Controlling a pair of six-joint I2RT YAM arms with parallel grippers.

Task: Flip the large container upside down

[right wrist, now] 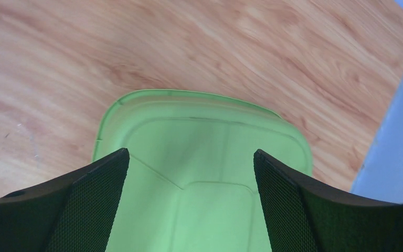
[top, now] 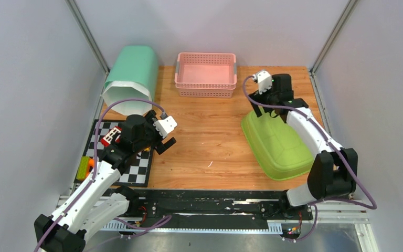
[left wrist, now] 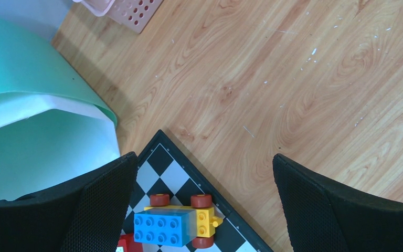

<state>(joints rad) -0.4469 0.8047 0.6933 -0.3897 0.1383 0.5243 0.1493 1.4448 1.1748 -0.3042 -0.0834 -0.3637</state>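
The large lime-green container (top: 275, 144) lies on the right of the wooden table with its flat base facing up and its rim down. In the right wrist view it (right wrist: 199, 157) fills the space below the fingers. My right gripper (top: 262, 110) (right wrist: 190, 153) hangs open and empty just above the container's far end; whether it touches is unclear. My left gripper (top: 160, 137) (left wrist: 203, 157) is open and empty over the right corner of a checkerboard, away from the container.
A teal bin (top: 131, 79) (left wrist: 26, 105) lies on its side at the back left. A pink basket (top: 205, 73) stands at the back centre. The checkerboard mat (top: 136, 170) (left wrist: 162, 157) holds a blue-and-yellow block car (left wrist: 181, 220), a red block (top: 110, 135) and an orange-green toy (top: 85, 168).
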